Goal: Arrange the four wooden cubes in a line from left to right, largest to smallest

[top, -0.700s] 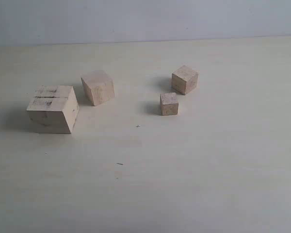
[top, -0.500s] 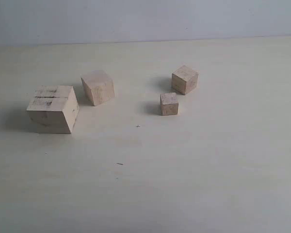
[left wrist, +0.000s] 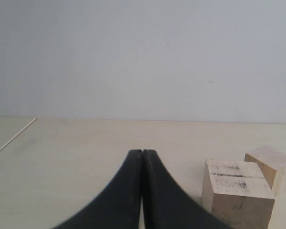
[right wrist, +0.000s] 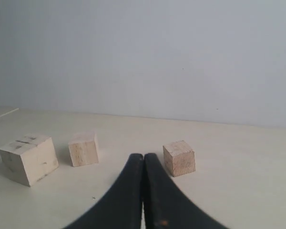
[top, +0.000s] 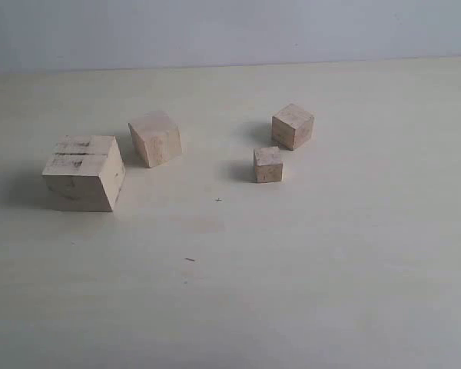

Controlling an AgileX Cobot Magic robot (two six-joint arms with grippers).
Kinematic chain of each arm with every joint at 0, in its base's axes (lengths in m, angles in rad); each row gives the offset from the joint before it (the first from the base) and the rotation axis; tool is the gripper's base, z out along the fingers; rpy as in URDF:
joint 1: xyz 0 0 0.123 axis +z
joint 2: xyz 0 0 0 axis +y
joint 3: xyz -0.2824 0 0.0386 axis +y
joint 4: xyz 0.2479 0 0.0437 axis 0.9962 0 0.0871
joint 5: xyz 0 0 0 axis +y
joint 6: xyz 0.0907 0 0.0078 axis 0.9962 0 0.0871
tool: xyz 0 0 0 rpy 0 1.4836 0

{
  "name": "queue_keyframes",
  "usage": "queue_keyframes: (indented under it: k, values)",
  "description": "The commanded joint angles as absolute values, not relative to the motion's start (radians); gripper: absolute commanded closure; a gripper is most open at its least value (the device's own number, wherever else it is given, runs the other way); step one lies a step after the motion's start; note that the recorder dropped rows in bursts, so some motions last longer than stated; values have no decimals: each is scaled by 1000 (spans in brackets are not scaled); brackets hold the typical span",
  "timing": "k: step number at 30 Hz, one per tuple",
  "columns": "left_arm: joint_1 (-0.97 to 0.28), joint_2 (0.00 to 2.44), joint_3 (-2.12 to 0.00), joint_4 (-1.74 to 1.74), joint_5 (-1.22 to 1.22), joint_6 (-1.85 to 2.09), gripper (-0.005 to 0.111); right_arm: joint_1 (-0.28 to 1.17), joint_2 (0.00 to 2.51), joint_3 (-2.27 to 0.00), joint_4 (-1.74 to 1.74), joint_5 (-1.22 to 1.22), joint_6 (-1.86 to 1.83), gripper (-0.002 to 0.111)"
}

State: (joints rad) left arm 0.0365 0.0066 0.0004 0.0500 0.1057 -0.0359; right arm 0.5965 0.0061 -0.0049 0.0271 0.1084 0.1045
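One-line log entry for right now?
left gripper shut, empty | right gripper shut, empty | largest cube leftmost | smallest cube left of third-largest cube | row not formed

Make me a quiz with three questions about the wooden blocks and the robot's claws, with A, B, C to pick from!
1. Where is the smallest pale wooden cube?
A. On top of another cube
B. On the cream table, right of the streaky-topped largest cube
C. Inside a gripper

2. How many pale wooden cubes are on the table?
A. Two
B. Four
C. Six

3. How is the black left gripper?
A. Wide open
B. Shut on a cube
C. Shut, holding nothing

Answers:
1 B: in the exterior view it rests on the table, well to the right of the largest cube.
2 B: the exterior view shows four, none touching.
3 C: the left wrist view shows its fingers pressed together with nothing between.
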Motion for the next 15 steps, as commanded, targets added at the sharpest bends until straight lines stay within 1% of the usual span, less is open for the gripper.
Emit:
queue_keyframes:
  k: [1,8,15]
  values:
    - [38,0,0,44,104,-35,104,593,0,0,26,49,174,108]
    - [38,0,0,44,104,-35,104,593,0,-2,26,-78,211,108]
    - [38,0,0,44,104,-35,104,593,8,-145,28,-116,202,108]
